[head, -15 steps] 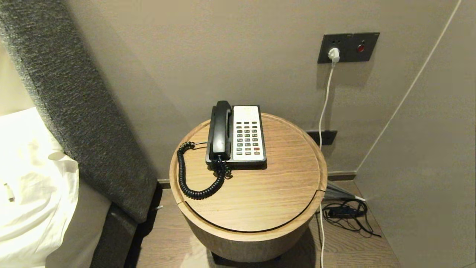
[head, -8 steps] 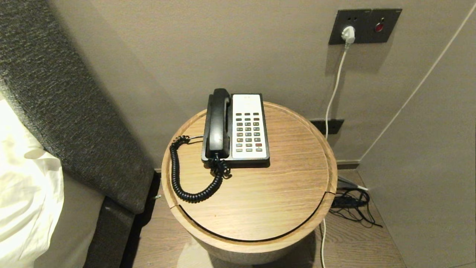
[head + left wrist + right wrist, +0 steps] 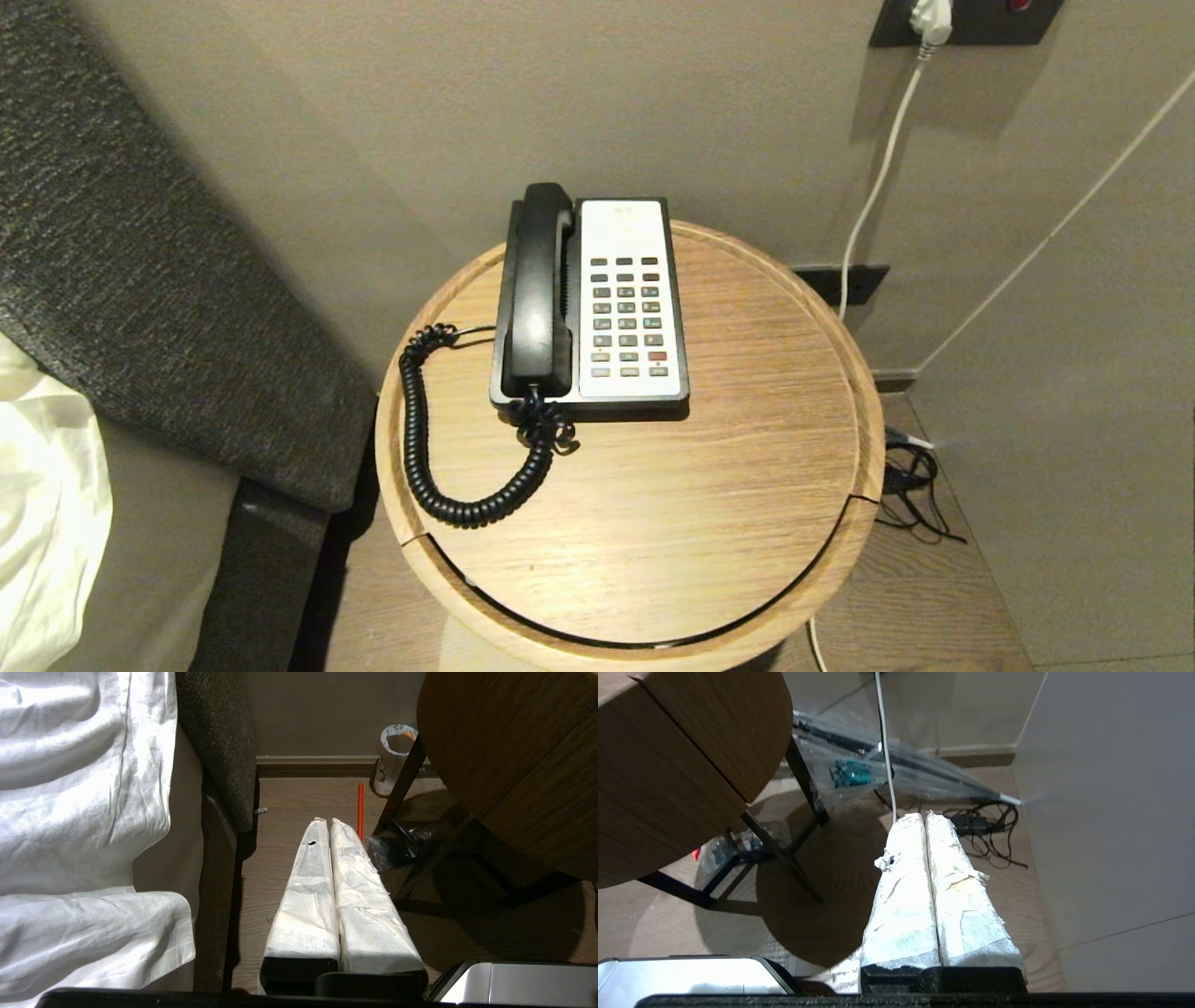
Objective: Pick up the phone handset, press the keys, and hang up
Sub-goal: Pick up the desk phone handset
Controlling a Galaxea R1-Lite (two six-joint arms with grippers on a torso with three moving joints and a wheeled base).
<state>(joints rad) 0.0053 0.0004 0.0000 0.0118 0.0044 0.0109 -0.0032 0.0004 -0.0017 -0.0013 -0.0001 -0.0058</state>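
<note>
The wall socket plate [image 3: 966, 23] was cut off by the head view's top edge, and the round table [image 3: 840, 560] lost its near rim to the bottom edge. Some of the tangled black cables [image 3: 910, 495] on the floor lay hidden behind the table. The key markings on the phone base [image 3: 627, 308] were too small to read.

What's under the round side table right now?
Below the round side table: dark metal legs, a paper cup against the wall, an orange straw and crumpled plastic wrap on the floor. The tabletop hides the rest.
</note>
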